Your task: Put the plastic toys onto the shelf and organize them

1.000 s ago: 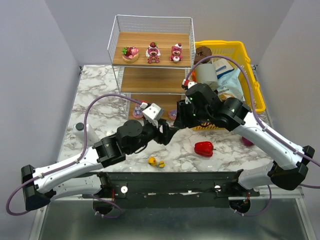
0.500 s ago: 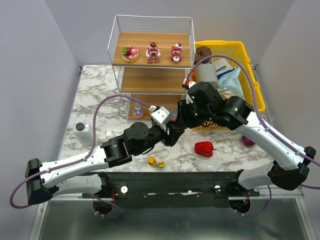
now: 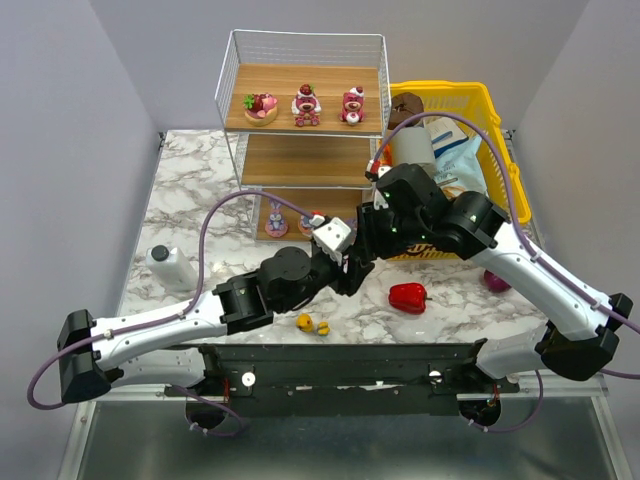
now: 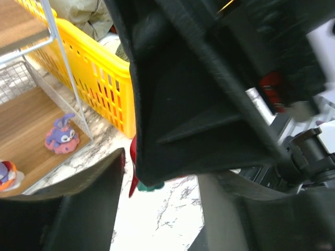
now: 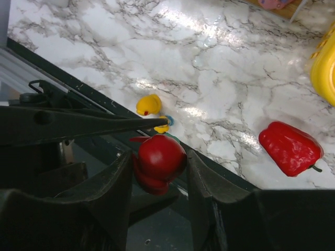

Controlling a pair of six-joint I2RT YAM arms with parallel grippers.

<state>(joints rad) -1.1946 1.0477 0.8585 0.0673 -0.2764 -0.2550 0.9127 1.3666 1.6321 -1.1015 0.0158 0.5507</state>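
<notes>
My right gripper [image 5: 158, 163] is shut on a red duck [image 5: 159, 154] and holds it above the table's near edge. In the top view my right gripper [image 3: 372, 240] hangs in front of the shelf [image 3: 300, 80]. My left gripper [image 3: 348, 272] is open just below it. In the left wrist view my left gripper [image 4: 161, 183] has its jaws wide apart, with a bit of the red duck [image 4: 133, 157] showing under the right gripper's body. Two yellow ducks [image 3: 312, 324] lie on the table. A strawberry cake [image 3: 261, 105] and two bears [image 3: 306, 105] stand on the top board. Two bunnies [image 3: 276, 222] stand on the bottom board.
A yellow basket [image 3: 500, 150] with packets stands right of the shelf. A red bell pepper [image 3: 408, 296] lies on the marble in front of it. A dark purple ball [image 3: 495, 282] sits under the right arm. A white bottle [image 3: 170, 262] stands at the left.
My left arm has swung right, bringing its open gripper under the right gripper. The bunnies on the bottom board are uncovered. The right arm has barely moved.
</notes>
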